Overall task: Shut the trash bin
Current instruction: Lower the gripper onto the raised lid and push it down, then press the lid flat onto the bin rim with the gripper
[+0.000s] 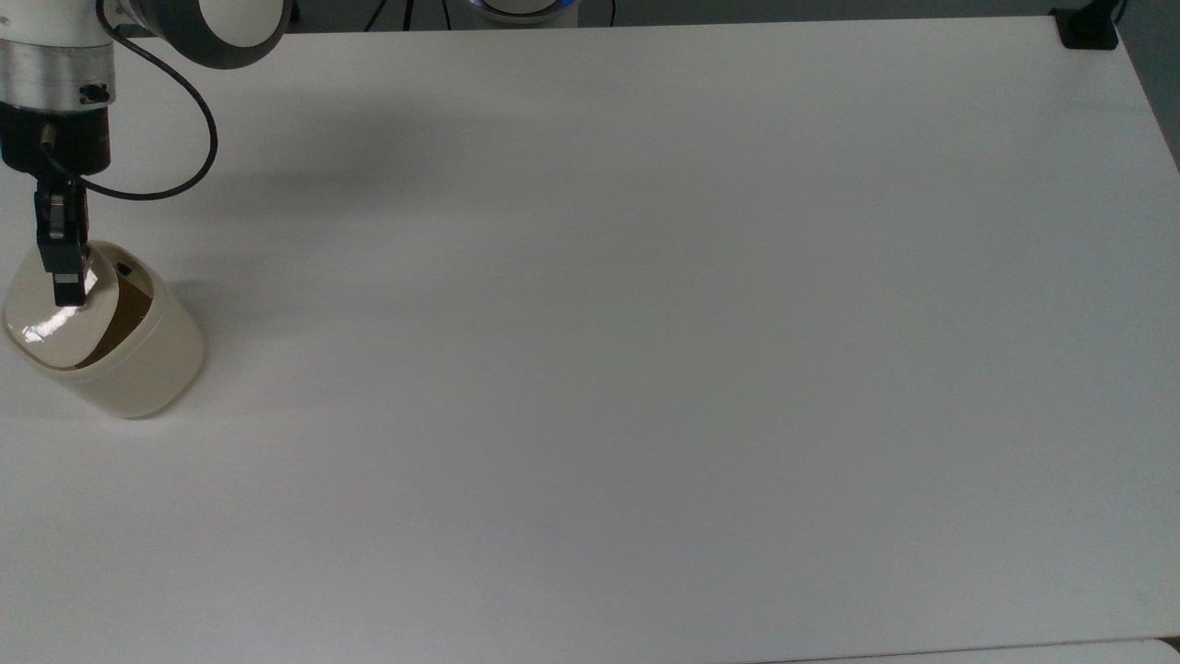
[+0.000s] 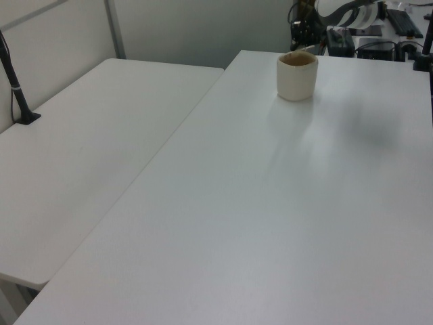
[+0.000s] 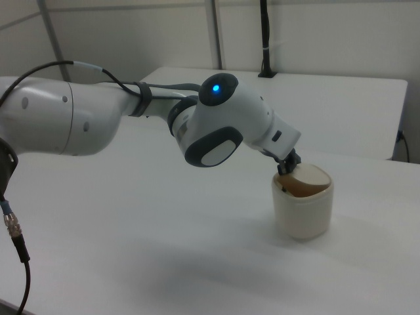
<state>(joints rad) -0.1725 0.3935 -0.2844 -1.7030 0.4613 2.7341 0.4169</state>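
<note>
The cream-beige trash bin (image 1: 138,369) stands near the top view's left edge of the white table. Its lid (image 1: 51,318) is tilted low over the opening, and a brown sliver of the inside (image 1: 129,318) still shows beside the small black button (image 1: 123,269). My gripper (image 1: 68,288) is shut with nothing held, and its tips rest on the lid's top. In the right view the gripper (image 3: 287,165) touches the lid (image 3: 310,175) at the rim of the bin (image 3: 303,213). The left view has the bin (image 2: 296,76) at the table's far end.
The bin sits close to the table's edge at the top view's left. A black cable (image 1: 189,171) loops beside the wrist. A black clamp (image 1: 1088,28) sits at the far right corner. In the left view a second table (image 2: 81,149) with a black post (image 2: 17,88) adjoins.
</note>
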